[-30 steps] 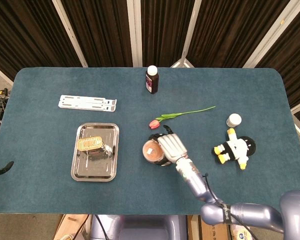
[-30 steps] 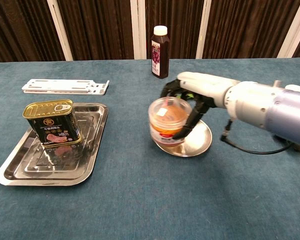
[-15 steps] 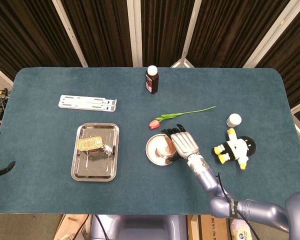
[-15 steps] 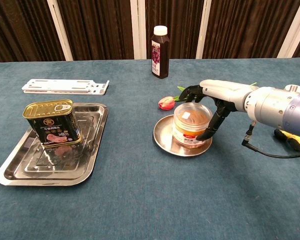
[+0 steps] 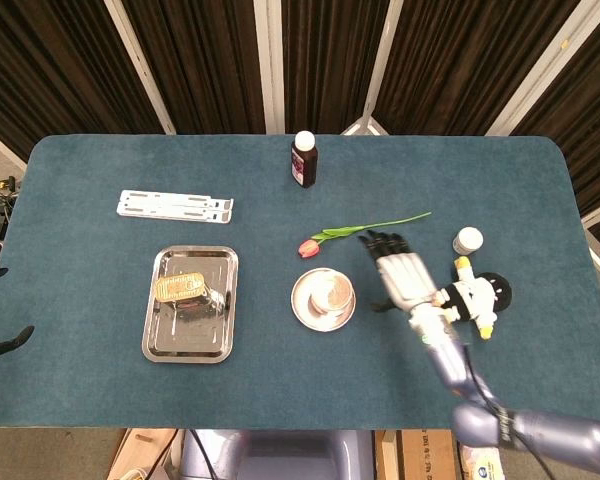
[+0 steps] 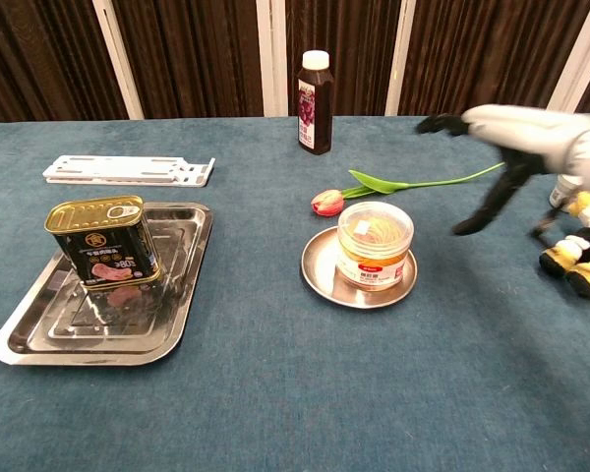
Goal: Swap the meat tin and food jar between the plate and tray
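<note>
Since the earlier frame, the right robot hand (image 5: 403, 277) has let go of the food jar (image 6: 374, 244) and pulled away toward the penguin plush toy (image 5: 472, 297), fingers spread and empty. Food jar stands upright on the round plate (image 6: 320, 269); meat tin (image 6: 102, 240) sits in the tray (image 6: 182, 300). Left robot hand is at the far left edge of the head view.

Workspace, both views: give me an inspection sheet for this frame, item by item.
Surface: teal cloth table.
Job's things: meat tin upright in tray; food jar upright on plate.
Clutter: dark bottle, tulip, white bracket, penguin plush, small white jar.
Hands: right hand open, raised right of the jar, holding nothing; left hand at the far left edge of the head view.
Cables: thin cable along the right forearm.
Surroundings: dark curtains with pale posts.
</note>
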### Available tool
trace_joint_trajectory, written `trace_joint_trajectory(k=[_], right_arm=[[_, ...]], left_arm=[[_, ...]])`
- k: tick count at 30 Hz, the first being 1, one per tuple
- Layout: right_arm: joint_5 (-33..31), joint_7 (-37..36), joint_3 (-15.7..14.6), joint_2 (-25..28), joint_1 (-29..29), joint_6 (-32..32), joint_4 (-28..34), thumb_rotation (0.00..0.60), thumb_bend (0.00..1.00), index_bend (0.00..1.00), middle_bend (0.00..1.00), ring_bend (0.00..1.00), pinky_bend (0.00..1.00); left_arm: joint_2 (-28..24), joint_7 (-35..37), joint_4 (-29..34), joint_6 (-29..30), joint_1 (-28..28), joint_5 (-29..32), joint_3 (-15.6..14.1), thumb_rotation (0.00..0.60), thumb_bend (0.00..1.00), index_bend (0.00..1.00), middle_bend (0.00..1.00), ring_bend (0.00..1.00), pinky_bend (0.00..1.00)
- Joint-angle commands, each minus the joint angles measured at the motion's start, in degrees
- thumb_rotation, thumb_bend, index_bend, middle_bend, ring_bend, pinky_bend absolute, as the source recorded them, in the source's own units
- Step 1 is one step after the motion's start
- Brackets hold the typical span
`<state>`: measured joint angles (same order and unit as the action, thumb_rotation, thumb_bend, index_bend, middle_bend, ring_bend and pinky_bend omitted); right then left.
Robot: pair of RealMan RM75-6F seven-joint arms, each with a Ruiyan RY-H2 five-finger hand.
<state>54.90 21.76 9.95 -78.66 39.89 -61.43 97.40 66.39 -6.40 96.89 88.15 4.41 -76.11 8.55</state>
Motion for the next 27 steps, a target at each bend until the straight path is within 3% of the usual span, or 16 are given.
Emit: trace_joint_trajectory(k=[1,7,14,19,27], right_arm=[[11.47,-2.39,-7.02,7.24,-11.09,-14.01,2.55,0.6,0.0,0.0,0.0,0.0,0.0],[21.48,-11.12,-11.82,5.56,-21.26,-26.81,-8.44,0.6,0.0,0.02,0.0,0.0,0.0],[25.03,-12.36,-12.42,5.37,-25.75,-30.91,-14.88,0.6,0.0,0.03,0.0,0.0,0.0],[26.97,-11.63,-11.99,5.45,-26.96,-32.32,-15.1,0.6,0.0,0.03,0.0,0.0,0.0],[28.27,-9.61,-12.04,9.04,-28.71,-31.27,-8.92,0.6,0.0,0.03,0.0,0.0,0.0]], left_arm=[[-0.79,-0.53,1.29,-0.92,0.04,-0.07,-0.65,0.6,0.16,0.22,0.05,0.0,0.1],[-0.6,-0.57,1.68,-0.05,-0.27,-2.96,-1.97,0.6,0.16,0.22,0.04,0.0,0.1],[-1.24,-2.25,2.47,0.12,-1.07,-2.3,-2.65,0.6,0.16,0.22,0.04,0.0,0.1],[-1.65,-2.45,2.57,-0.8,-0.8,-2.77,-3.14,0.6,0.16,0.22,0.04,0.0,0.1],[-1.5,0.06,0.53,-2.08,0.11,-3.58,-2.92,0.6,0.16,0.22,0.04,0.0,0.1]])
